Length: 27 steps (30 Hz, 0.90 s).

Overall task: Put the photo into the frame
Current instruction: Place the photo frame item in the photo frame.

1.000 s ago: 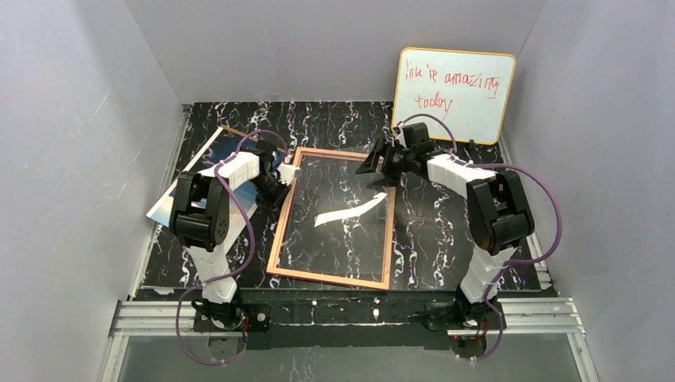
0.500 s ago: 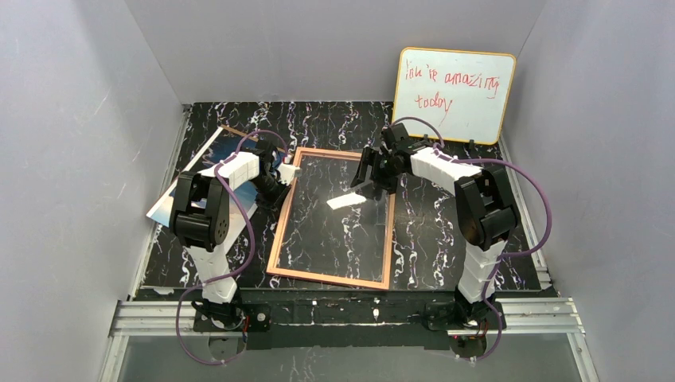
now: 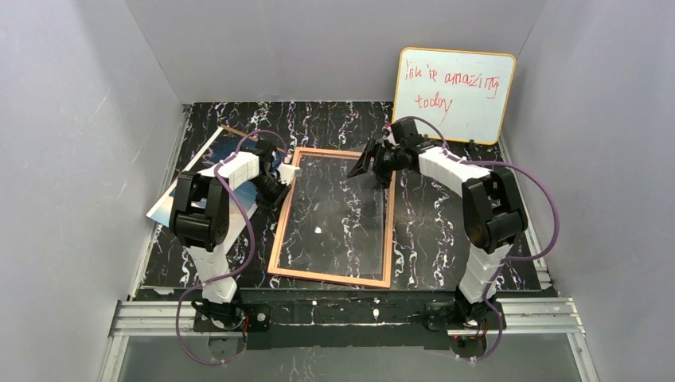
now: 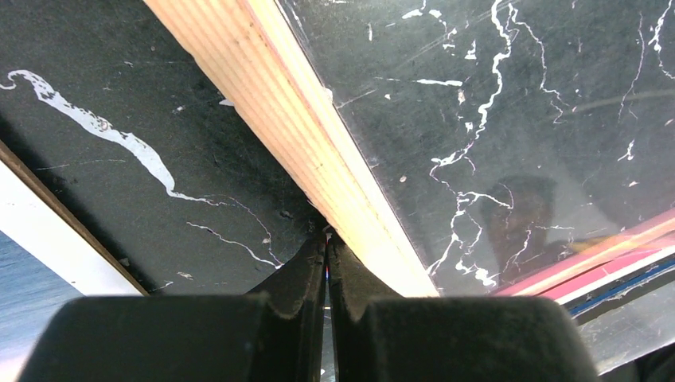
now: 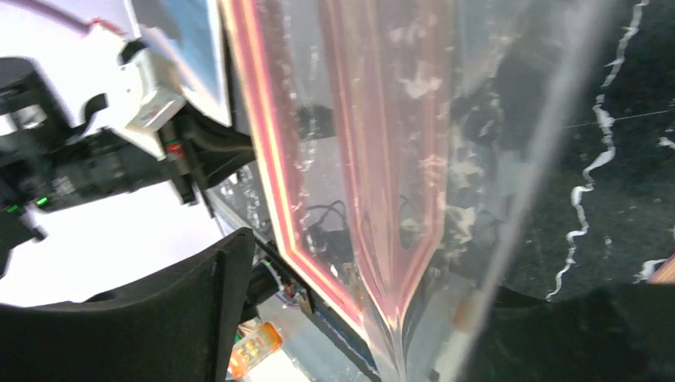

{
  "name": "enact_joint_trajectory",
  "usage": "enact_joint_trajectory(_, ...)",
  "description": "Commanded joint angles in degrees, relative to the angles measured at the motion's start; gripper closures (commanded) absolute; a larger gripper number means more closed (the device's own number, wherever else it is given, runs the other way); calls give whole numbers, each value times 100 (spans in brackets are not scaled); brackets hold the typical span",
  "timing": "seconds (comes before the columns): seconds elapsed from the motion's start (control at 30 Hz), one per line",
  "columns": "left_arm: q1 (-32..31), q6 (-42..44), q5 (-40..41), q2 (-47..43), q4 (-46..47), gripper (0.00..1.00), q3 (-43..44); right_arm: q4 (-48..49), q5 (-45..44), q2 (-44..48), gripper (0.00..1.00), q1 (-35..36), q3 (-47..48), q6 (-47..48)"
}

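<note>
I count one thin pink rectangular picture frame (image 3: 330, 278), one glossy blue sea photo (image 3: 165, 204), one yellow-edged whiteboard (image 3: 454, 95), and two hands: my left hand (image 3: 284, 173) and right hand (image 3: 368, 163).

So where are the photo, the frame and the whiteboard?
photo (image 3: 162, 209): top view, its near blue corner.
frame (image 3: 330, 277): top view, its near border.
whiteboard (image 3: 477, 121): top view, blank area under the writing.

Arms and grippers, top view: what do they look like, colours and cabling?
The left arm and right arm match: white ribbed links, bulky black joints, a looping purple cable each. The left gripper and right gripper are matte black with tapered fingers.
</note>
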<state>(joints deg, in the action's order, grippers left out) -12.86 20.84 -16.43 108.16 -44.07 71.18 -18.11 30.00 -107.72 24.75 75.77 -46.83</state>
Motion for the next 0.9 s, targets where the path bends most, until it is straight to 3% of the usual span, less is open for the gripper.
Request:
enact_joint_trajectory(0.0,36,-14,-529,193,-268,97,-30,1055,831,755,33,-19,-156,-360)
enact_joint_trajectory(0.1,165,-22,-724,231,-404,98,119,1540,1100,961,47,-23,-349,-515)
enact_joint_trajectory(0.23,349,-15,-823,263,-532,98,278,1948,1283,1048,75,-22,-457,-701)
enact_joint_trajectory(0.37,586,32,-907,247,-665,98,429,1905,1294,1090,88,-23,-348,-677)
enact_joint_trajectory(0.6,1105,116,-1008,307,-933,98,986,2016,1464,1184,99,-73,-246,-790)
enact_joint_trajectory(0.87,1509,173,-902,255,-1015,98,1339,2941,1802,1262,99,-233,-591,-1698)
